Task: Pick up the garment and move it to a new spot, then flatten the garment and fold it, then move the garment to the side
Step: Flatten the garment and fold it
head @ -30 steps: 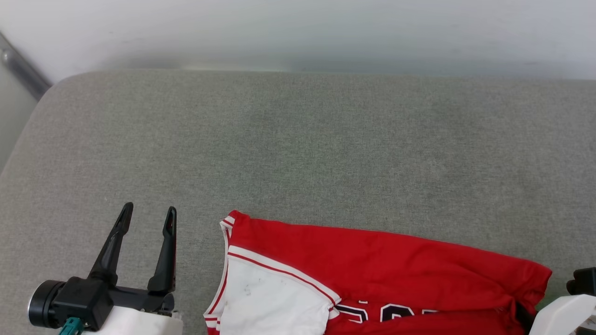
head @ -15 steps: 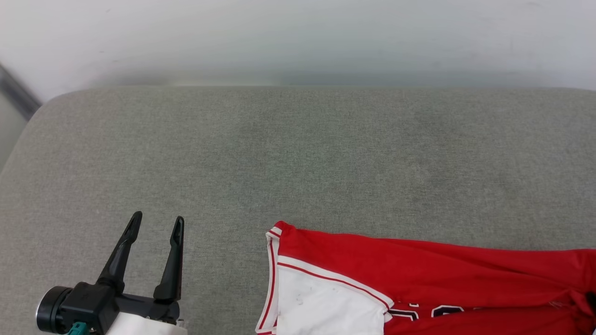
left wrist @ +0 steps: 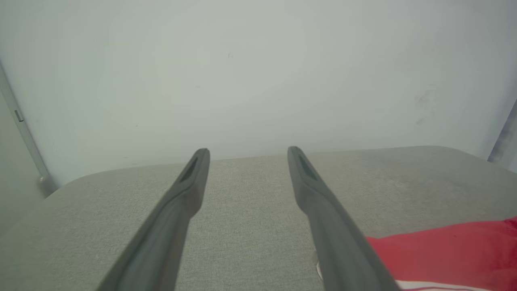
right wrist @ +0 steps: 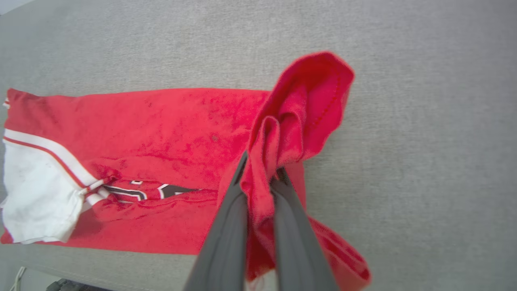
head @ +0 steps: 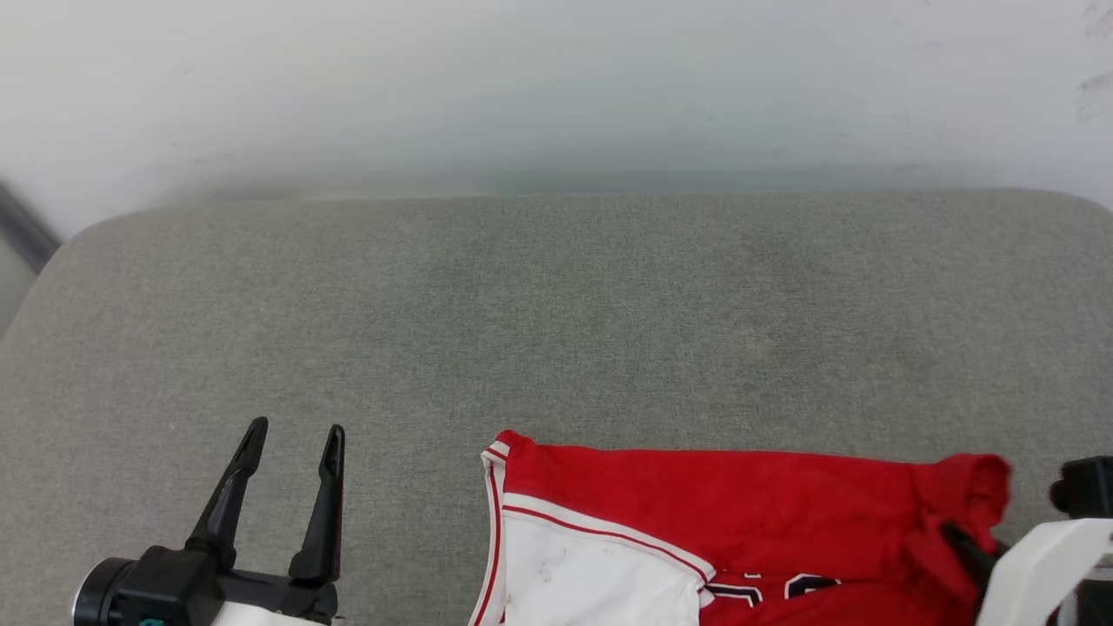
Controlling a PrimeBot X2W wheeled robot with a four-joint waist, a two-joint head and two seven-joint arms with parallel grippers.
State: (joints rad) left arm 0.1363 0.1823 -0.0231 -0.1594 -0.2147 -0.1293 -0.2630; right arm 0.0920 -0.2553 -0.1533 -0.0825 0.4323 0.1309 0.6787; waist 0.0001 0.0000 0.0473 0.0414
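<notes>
The garment [head: 713,496], red with a white sleeve panel [head: 591,574] and striped trim, lies folded along the near edge of the grey cushion [head: 556,330]. Part of its black lettering shows at the bottom of the head view. My right gripper [head: 956,535] is at the garment's right end, shut on a bunched fold of red cloth. In the right wrist view the right gripper [right wrist: 260,165] holds that fold raised above the garment [right wrist: 161,129]. My left gripper [head: 296,430] hovers open to the garment's left, apart from it. Nothing is between the left gripper's [left wrist: 248,150] fingers; the garment [left wrist: 444,250] shows at lower right.
The grey cushion has rounded far corners and ends at a white wall [head: 556,87]. A dark metal bar [head: 22,230] runs down at the far left. Bare cushion stretches beyond and to the left of the garment.
The head camera has tilted, showing more wall. The garment has slid to the right, away from the left gripper, and its right end is now bunched up at the right gripper.
</notes>
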